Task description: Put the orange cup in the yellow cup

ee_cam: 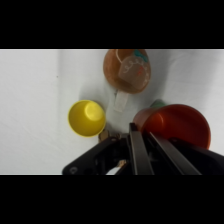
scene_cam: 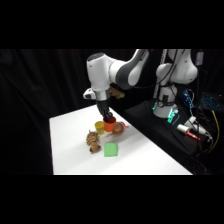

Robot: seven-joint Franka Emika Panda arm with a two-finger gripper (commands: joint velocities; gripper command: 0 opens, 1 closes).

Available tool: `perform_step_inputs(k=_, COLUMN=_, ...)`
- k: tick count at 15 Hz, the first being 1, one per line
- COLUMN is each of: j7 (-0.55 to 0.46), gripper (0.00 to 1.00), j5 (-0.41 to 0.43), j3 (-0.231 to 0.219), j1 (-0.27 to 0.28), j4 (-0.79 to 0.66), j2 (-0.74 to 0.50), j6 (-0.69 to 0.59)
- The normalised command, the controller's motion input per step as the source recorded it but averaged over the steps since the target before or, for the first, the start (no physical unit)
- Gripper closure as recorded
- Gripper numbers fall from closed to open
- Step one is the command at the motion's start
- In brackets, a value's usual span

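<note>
The white arm [scene_cam: 125, 70] reaches from the right over the table's far part, wrist pointing straight down; its gripper [scene_cam: 107, 117] hangs low, fingers [ee_cam: 136, 150] close together.

White arm's gripper [scene_cam: 106, 116] at orange cup [scene_cam: 110, 126] (beside yellow cup [scene_cam: 99, 127]), green block [scene_cam: 111, 149] nearby
</note>
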Motion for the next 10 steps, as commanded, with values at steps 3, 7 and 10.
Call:
perform_step_inputs(k=3, j7=-0.13, gripper=0.95, j5=-0.062, j3=-0.056, j1=-0.095, j4=0.28, j2=0.07, j6=-0.22)
perform_step_inputs(k=7, j7=-0.14, gripper=0.95, j5=-0.031, j3=-0.037, j1=-0.086, j4=0.28, j2=0.1, j6=-0.17)
perform_step_inputs(k=10, j7=-0.14, gripper=0.95, j5=0.008, j3=-0.04, j1=-0.095, j4=0.26, j2=0.15, j6=-0.13)
